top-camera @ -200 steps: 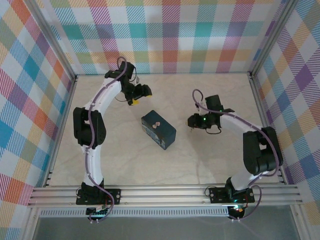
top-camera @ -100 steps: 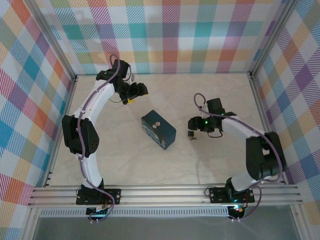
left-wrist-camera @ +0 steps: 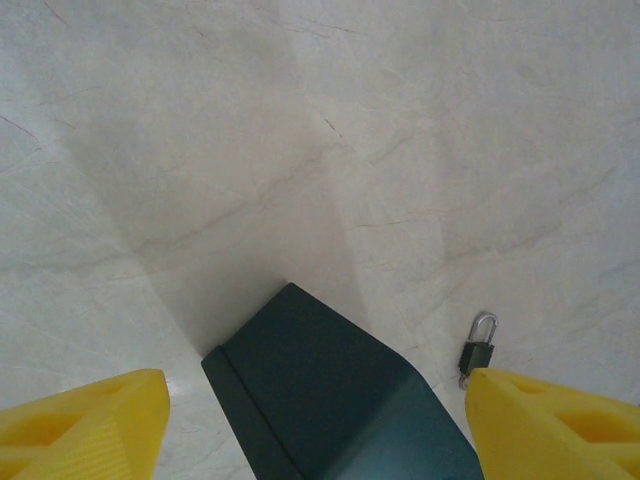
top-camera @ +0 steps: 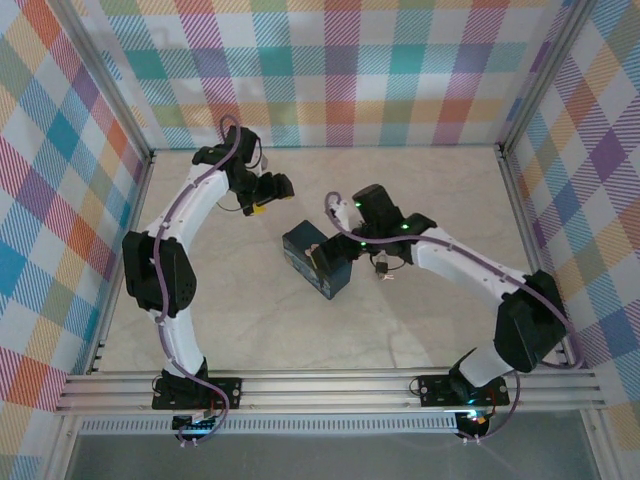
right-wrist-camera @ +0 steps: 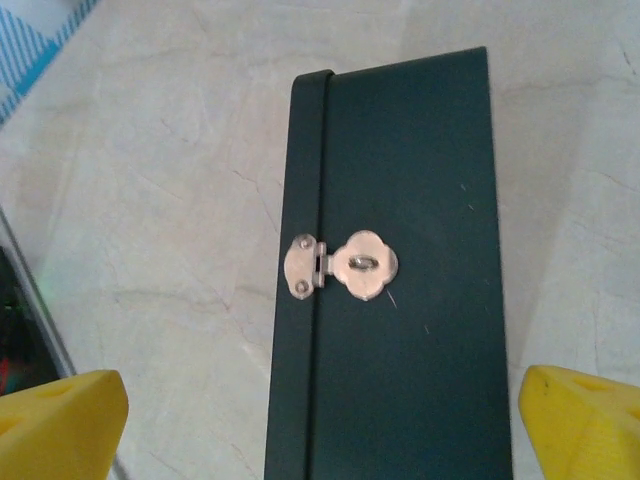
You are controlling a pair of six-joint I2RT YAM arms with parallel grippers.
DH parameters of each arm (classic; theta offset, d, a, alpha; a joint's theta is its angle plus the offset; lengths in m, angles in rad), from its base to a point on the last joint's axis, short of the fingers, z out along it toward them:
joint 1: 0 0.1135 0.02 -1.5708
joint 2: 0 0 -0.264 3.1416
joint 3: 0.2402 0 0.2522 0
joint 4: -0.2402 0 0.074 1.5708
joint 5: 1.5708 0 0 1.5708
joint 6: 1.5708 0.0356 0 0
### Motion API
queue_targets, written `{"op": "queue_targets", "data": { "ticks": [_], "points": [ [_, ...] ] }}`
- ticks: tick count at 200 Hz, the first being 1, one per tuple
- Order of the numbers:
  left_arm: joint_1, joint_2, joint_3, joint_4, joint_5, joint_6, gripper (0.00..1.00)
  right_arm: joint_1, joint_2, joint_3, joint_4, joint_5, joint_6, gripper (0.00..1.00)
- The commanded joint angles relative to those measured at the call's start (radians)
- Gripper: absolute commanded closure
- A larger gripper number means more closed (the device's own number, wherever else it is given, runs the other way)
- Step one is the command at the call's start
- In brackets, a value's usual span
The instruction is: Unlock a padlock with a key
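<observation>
The small dark padlock (left-wrist-camera: 478, 352) with its silver shackle lies flat on the marble table, just right of the dark tin (left-wrist-camera: 330, 400). From above, the padlock (top-camera: 381, 267) is under my right forearm. I cannot make out the key. My left gripper (left-wrist-camera: 320, 430) hangs open behind the tin, nothing between its yellow fingertips (left-wrist-camera: 550, 420); from above, the left gripper (top-camera: 268, 192) is at the back left. My right gripper (right-wrist-camera: 320, 430) is open over the tin (right-wrist-camera: 400, 330), straddling its width, and from above the right gripper (top-camera: 332, 256) reaches over the tin's right end.
The tin (top-camera: 303, 252) lies on its side mid-table with a silver hasp clasp (right-wrist-camera: 342, 266) facing up. Checked walls enclose the table (top-camera: 250, 320) on three sides. Bare marble runs in front of the tin and along the back.
My right arm has swung left from beside the padlock to over the tin, leaving the padlock on the table. The left arm shifted slightly back and left.
</observation>
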Motion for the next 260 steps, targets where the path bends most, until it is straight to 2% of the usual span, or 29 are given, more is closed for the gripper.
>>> {"op": "queue_targets", "data": {
  "ticks": [1,55,92,108,133,151,203,239,260],
  "points": [
    [0.014,-0.053,-0.008,-0.017,-0.006,0.005,0.22,0.027,0.075,0.067,-0.088,0.142,-0.070,0.00],
    [0.042,-0.072,-0.023,-0.021,-0.019,0.010,0.22,0.078,0.176,0.088,-0.110,0.251,-0.143,0.00],
    [0.053,-0.080,-0.031,-0.017,-0.014,0.010,0.22,0.076,0.178,0.068,-0.094,0.219,-0.076,0.16],
    [0.056,-0.079,-0.029,-0.017,-0.013,0.011,0.22,0.050,0.147,0.040,-0.045,0.139,0.007,0.20],
    [0.056,-0.080,-0.023,-0.016,-0.010,0.010,0.23,-0.034,0.109,-0.050,0.115,-0.056,0.233,0.25],
    [0.055,-0.081,-0.019,-0.016,-0.008,0.008,0.23,-0.067,0.103,-0.112,0.223,-0.118,0.359,0.27],
    [0.057,-0.083,-0.019,-0.005,0.012,0.000,0.23,-0.112,0.180,-0.262,0.594,-0.175,0.689,0.22],
    [0.057,-0.089,-0.016,-0.006,0.010,0.000,0.23,-0.110,0.263,-0.267,0.736,-0.186,0.688,0.12],
    [0.057,-0.092,-0.012,-0.008,0.009,0.002,0.23,-0.110,0.294,-0.215,0.687,-0.212,0.622,0.05]
  ]
}}
